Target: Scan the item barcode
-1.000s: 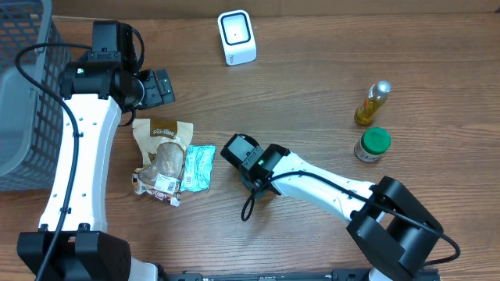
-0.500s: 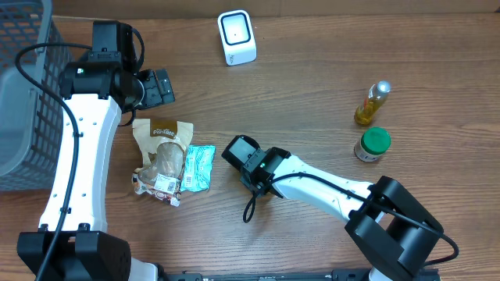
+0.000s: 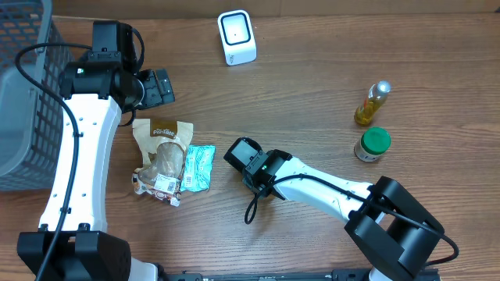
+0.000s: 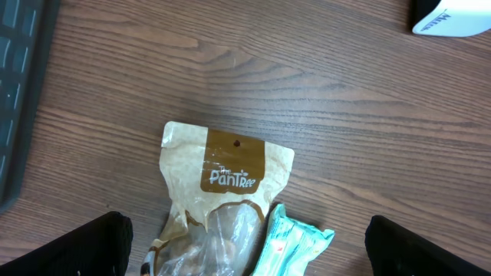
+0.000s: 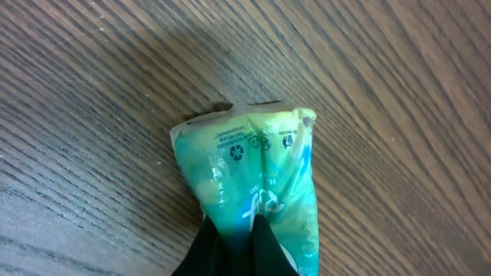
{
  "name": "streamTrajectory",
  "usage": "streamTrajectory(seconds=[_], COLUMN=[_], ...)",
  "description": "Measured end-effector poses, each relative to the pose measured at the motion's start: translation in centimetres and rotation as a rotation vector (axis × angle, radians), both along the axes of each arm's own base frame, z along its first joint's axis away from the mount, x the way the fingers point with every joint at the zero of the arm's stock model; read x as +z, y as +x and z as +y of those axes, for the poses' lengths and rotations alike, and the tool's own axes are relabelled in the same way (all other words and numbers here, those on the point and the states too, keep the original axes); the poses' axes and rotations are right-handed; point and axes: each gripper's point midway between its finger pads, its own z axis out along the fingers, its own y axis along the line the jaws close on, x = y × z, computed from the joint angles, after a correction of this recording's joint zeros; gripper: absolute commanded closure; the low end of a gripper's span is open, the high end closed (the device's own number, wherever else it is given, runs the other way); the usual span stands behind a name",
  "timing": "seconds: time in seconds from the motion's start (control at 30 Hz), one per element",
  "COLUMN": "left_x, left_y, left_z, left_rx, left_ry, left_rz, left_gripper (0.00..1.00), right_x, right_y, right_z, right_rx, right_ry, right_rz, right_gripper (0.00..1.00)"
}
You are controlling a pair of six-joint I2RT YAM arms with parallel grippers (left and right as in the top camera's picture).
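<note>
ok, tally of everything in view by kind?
scanner: 1
basket: 1
bag: 1
packet: 2, this one beside the bag, another pinched in the right gripper, hidden overhead
bottle: 1
jar: 1
Total: 7

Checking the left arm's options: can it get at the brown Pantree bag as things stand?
Probably yes. The left pincer hangs open right above the brown bag, whose top lies bare. Only the teal packet lies against its side.
</note>
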Motion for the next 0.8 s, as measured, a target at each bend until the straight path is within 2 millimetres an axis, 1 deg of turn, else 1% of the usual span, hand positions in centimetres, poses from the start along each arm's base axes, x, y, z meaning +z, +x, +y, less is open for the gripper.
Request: streamTrajectory(seconds=[0.1, 0.17, 0.27, 0.33, 0.4, 0.43, 0.53, 0.63, 0.8], left_x=[0.0, 0.0, 0.0, 0.0, 0.0, 0.0, 0.0, 0.0, 0.0], left_y=[0.0, 0.0, 0.0, 0.0, 0.0, 0.0, 0.0, 0.0, 0.0], left_z=[0.0, 0.0, 0.0, 0.0, 0.0, 0.0, 0.0, 0.0, 0.0], left_rx=[0.000, 0.000, 0.000, 0.000, 0.000, 0.000, 0.000, 0.000, 0.000], left_ry=[0.000, 0.000, 0.000, 0.000, 0.000, 0.000, 0.000, 0.000, 0.000], left_rz=[0.000, 0.000, 0.000, 0.000, 0.000, 0.000, 0.000, 0.000, 0.000], left_gripper=[0.00, 0.00, 0.00, 0.01, 0.01, 0.00, 0.01, 0.00, 0.00], right_x=[0.4, 1.1, 2.8, 4.5, 6.0, 6.6, 7.5, 8.5, 9.4], right_y=[-0.4, -0.5, -0.1, 0.3, 0.6, 0.9, 1.4, 1.9, 1.5], right_z=[0.0, 0.7, 2.7, 3.9, 4.6, 4.5, 4.1, 3.6, 3.1], right_rx=[-0.040, -0.064, -0.108, -0.147, -0.195, -0.221, -0.284, -0.312, -0.300], right_ry=[0.008, 0.040, 0.149, 0.250, 0.359, 0.410, 0.546, 0.689, 0.826], right_rz=[0.031, 0.052, 0.078, 0.107, 0.162, 0.198, 0.327, 0.457, 0.583], right_gripper=[0.96, 0.96, 0.96, 0.96, 0.96, 0.96, 0.96, 0.96, 0.96])
